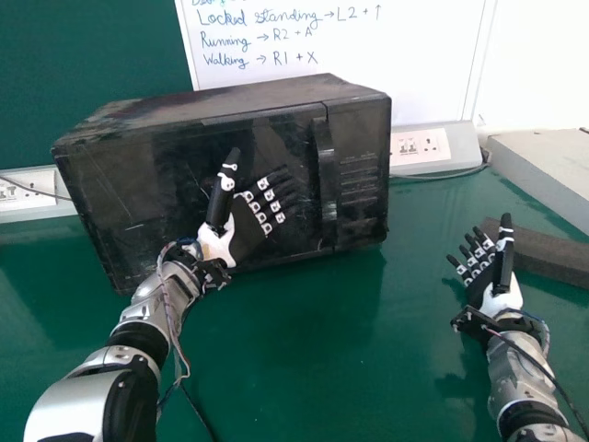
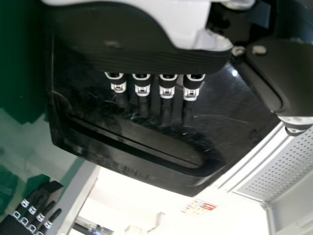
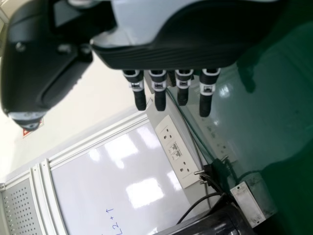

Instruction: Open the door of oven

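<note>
Black oven [image 1: 138, 212] near the tabletop's [image 1: 294, 368] back edge, door [image 1: 276, 138] shut. Before it, left hand [image 1: 244, 230], fingers straight, thumb spread, near the handle [image 1: 328, 175]. In right wrist view, plug [image 3: 211, 172] beside socket panel [image 3: 176, 152]. Next to dark block [image 1: 548, 250], right hand [image 1: 479, 289], fingers straight. Behind, whiteboard [image 1: 414, 55].

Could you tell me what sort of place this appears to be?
Probably a robotics lab or workshop: a whiteboard lists written robot modes such as walking and running, power sockets line the back of a green table, and an oven stands there.
</note>
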Action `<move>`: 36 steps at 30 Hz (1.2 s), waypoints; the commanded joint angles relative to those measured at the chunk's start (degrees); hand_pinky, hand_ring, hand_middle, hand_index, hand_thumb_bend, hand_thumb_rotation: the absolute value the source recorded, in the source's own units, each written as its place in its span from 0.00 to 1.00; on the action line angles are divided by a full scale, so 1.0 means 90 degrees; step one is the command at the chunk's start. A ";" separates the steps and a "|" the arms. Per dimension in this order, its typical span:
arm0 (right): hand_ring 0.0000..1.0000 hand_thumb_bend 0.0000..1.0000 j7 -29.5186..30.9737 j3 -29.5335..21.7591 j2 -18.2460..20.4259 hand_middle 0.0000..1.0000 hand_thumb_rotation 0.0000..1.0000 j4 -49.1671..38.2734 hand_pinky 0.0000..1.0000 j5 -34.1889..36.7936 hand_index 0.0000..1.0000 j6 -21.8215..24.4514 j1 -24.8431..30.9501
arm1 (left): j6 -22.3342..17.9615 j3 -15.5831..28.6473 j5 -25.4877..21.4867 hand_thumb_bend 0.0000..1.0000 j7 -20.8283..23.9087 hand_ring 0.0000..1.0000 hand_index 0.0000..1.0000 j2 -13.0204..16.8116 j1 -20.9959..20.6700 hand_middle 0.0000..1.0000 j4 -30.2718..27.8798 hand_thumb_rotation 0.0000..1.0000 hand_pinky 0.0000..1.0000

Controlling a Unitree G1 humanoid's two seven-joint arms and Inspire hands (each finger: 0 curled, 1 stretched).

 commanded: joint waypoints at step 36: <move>1.00 1.00 -0.0475 0.0160 0.0163 1.00 1.00 -0.0180 1.00 -0.0074 1.00 -0.0125 0.0018 | 0.0237 -0.0391 0.1105 1.00 0.1212 1.00 1.00 -0.0415 -0.0724 1.00 0.0287 0.80 0.86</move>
